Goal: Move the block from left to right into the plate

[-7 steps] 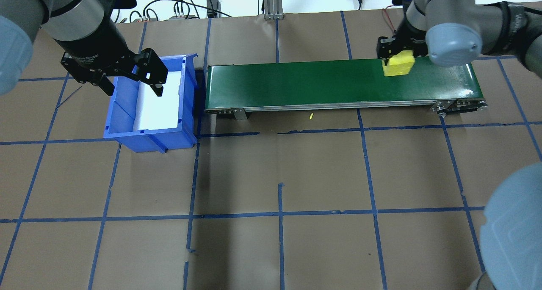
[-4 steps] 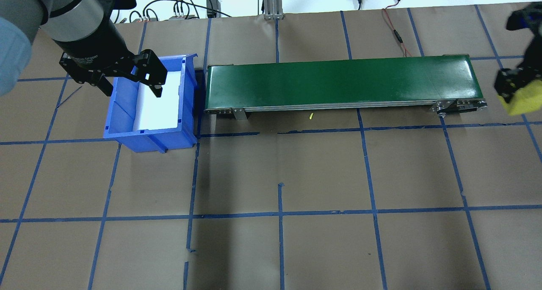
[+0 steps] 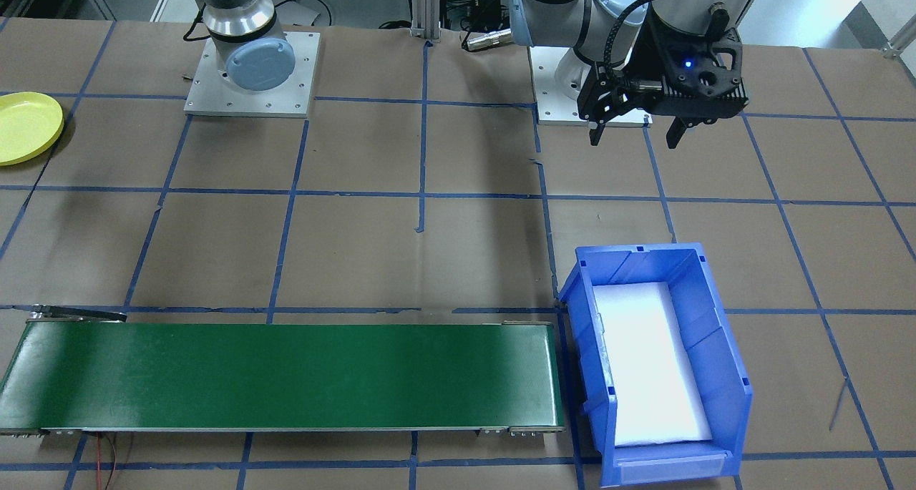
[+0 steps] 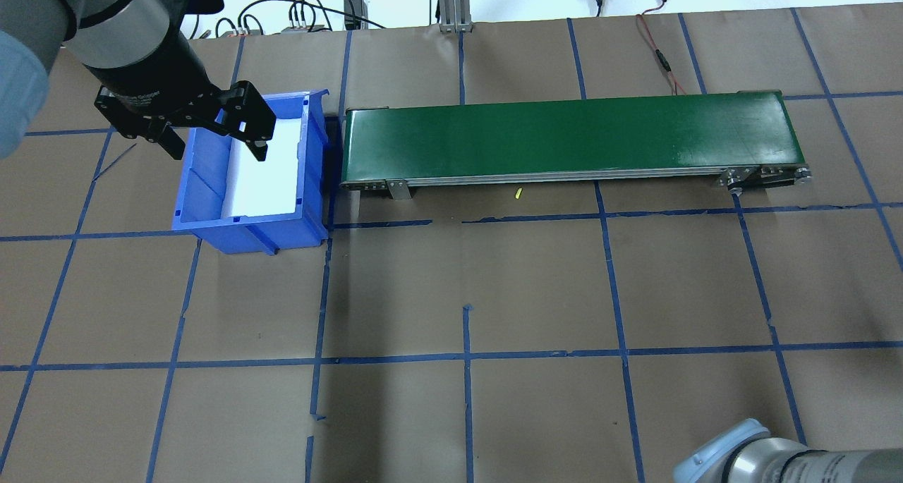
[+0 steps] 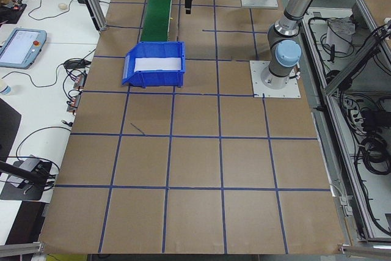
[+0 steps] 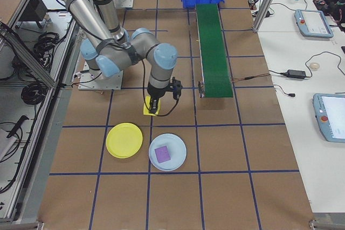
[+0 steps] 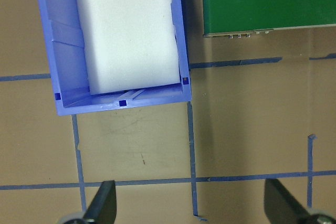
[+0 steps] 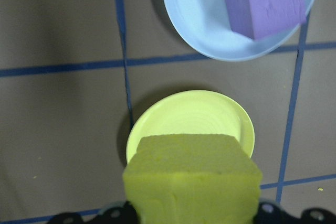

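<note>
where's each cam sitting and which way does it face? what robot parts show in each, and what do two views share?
Front-facing: across the table, facing the robot; both bases, left hand open.
Overhead: behind the robot, looking down; left hand over the blue bin.
Exterior left: table end, along the table; bin near, both arms.
Exterior right: opposite end; right arm carrying the yellow block near the yellow plate.
Left wrist: straight down on the bin; fingertips.
Right wrist: down past the block onto the plate.
Shared: right wrist and exterior right both show the light blue plate holding the purple block.
</note>
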